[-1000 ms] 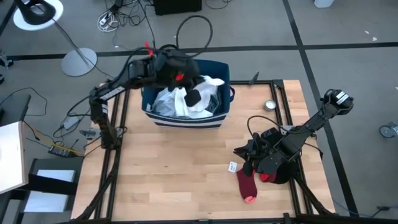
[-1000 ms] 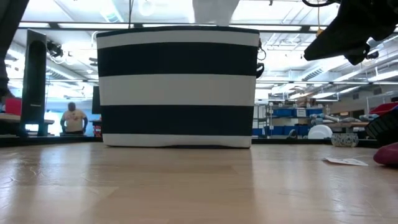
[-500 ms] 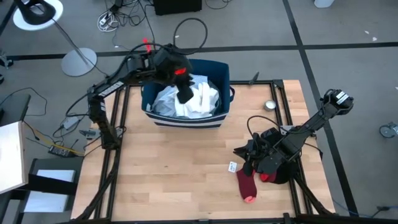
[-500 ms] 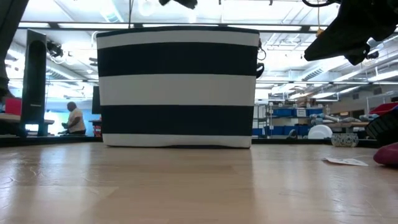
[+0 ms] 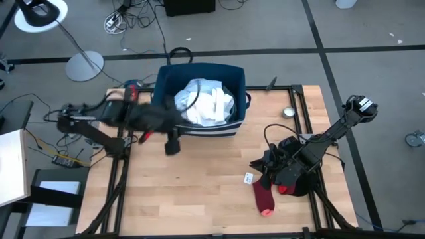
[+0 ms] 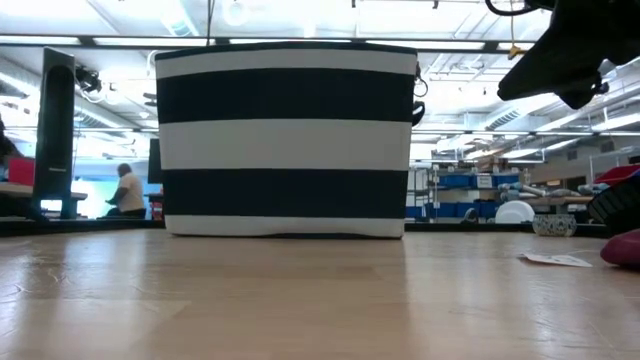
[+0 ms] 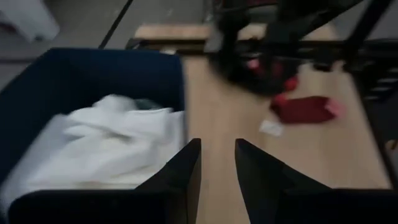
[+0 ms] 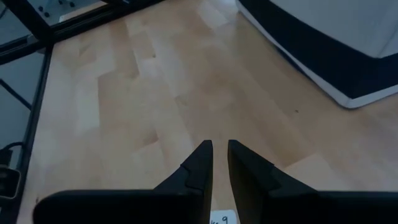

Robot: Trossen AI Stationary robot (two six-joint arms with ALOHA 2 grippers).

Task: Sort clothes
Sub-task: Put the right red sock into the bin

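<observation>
The left gripper (image 5: 172, 147) hangs over the table (image 5: 199, 186) just beside the bin (image 5: 199, 127), its jaws parted and holding nothing, clear of the pile so nothing snags. White and pale blue clothes (image 5: 206, 103) fill the bin, gathered there as one sorted group. A dark red sock (image 5: 263, 196) lies apart on the table beside the dark pieces (image 5: 292, 166). The right gripper (image 5: 265, 174) waits well above the table by that sock, jaws nearly closed and empty.
</observation>
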